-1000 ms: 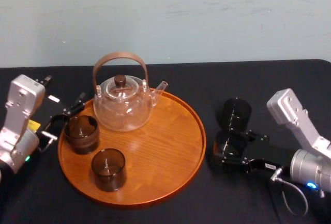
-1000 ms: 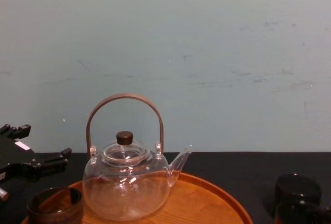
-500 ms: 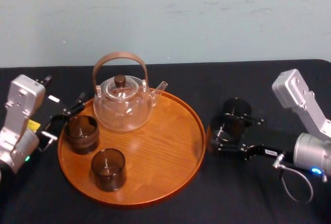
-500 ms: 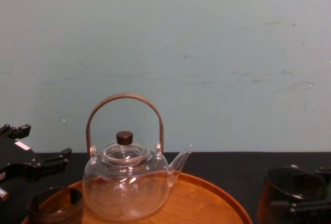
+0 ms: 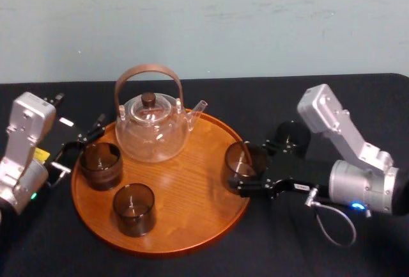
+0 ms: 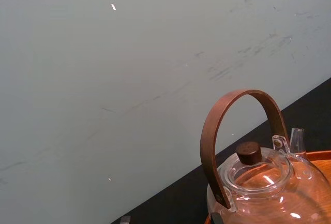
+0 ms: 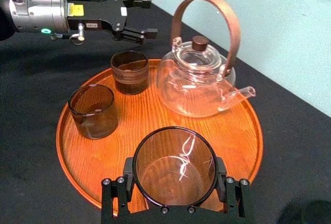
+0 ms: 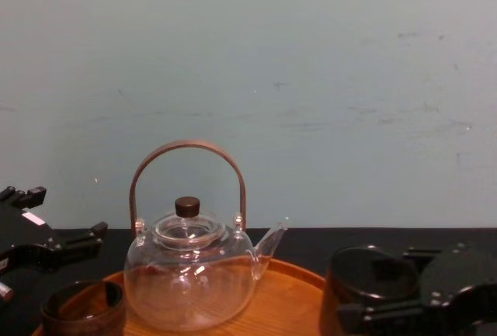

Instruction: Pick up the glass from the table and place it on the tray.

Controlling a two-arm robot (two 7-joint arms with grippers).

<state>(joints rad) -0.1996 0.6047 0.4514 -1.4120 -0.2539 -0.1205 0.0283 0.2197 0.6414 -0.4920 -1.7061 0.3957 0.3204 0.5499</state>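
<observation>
while pinching the glass (image 5: 239, 158) upright, fingers of the right gripper (image 5: 246, 173) snug on its sides, hangs just inside the right edge of the tray (image 5: 192, 226), likely aiming for bare wood clear of the teapot (image 5: 152, 130); reaches low from the right edge of the bench (image 5: 268, 254); left gripper (image 5: 82, 144) parked off the tray's left edge, fingers apart, empty

Silver-grey left arm (image 5: 24, 141) and right arm (image 5: 348, 146) bear black fingers (image 5: 254, 190); the right trails a looped cable (image 5: 333, 227).
</observation>
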